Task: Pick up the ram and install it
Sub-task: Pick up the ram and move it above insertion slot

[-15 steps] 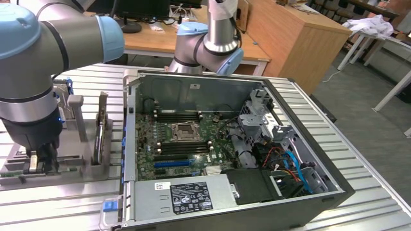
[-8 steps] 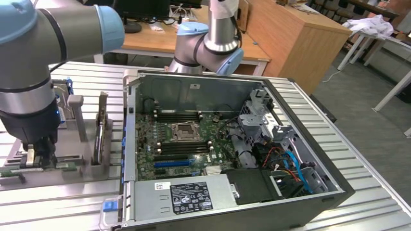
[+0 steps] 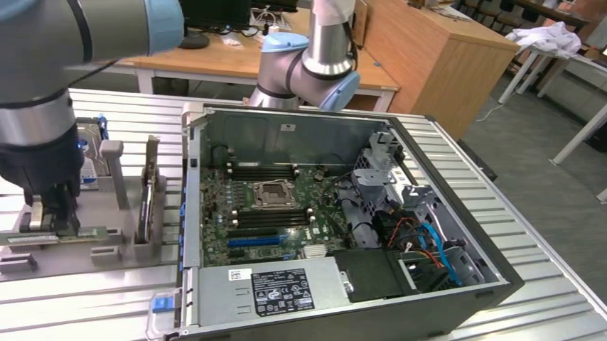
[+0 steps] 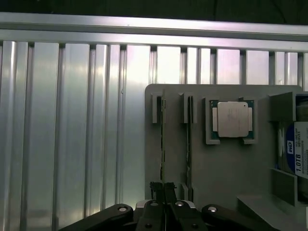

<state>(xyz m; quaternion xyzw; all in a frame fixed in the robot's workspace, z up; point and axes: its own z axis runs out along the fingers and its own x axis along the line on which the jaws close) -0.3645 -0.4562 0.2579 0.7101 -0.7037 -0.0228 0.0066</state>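
Grey in colour, the holder (image 4: 226,163) sits at the lower left of the exterior view and the ram (image 4: 163,139) is already lifted out of its slot. The gripper (image 4: 164,186) is closed narrow on this thin stick. We judge the lift should go on straight up, without tilting, so that the second stick (image 4: 189,139) just beside is not touched.

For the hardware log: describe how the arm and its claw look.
The arm is built of round grey metal tubes with light blue caps at the joints. The claw is black, with two narrow fingers and linkage bars fastened by silver bolts.
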